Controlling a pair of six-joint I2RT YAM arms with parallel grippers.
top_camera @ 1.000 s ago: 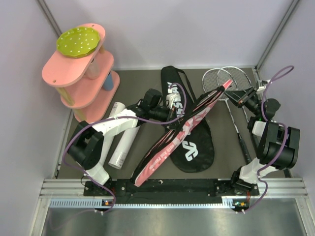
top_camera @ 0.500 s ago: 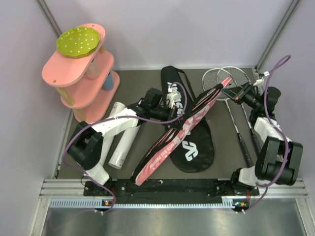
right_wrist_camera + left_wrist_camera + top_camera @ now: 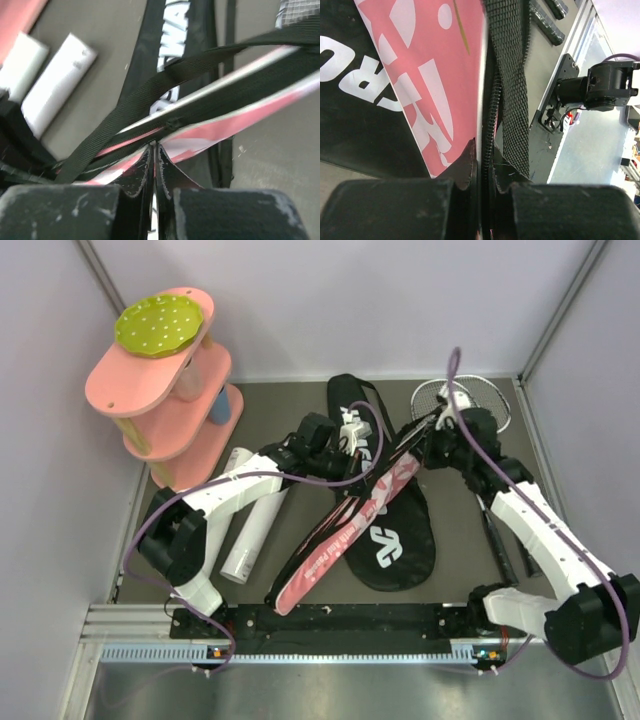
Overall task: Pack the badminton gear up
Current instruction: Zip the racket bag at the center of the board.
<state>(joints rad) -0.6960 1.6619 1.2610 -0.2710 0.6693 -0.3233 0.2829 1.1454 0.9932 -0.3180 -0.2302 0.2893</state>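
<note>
Overhead, we see a pink and black bag point(image 3: 345, 530) held up and a separate black bag lying flat beneath. The left hand point(image 3: 352, 462) is clenched on the pink bag's edge about midway along, and the right hand point(image 3: 428, 435) is clenched on that edge near its far end. Just beyond the right hand lie the rackets point(image 3: 475, 395), their heads overlapping. Near the left arm's elbow, on the side toward the bag, lie the white tubes point(image 3: 252, 525), side by side, and past them stands the pink shelf point(image 3: 165, 410).

From the left wrist, the left hand point(image 3: 482, 200) pinches the bag point(image 3: 435, 75) at its zipper edge. The pink panel rises ahead of the fingers point(image 3: 395, 210), and the black woven strap point(image 3: 509, 75) hangs just beside it.

From the right wrist, the right hand point(image 3: 156, 195) is closed tight on the thin pink edge of the bag point(image 3: 225, 125). The strap point(image 3: 140, 100) crosses just ahead of the hand, and the tubes point(image 3: 55, 80) lie farther off to its left.
</note>
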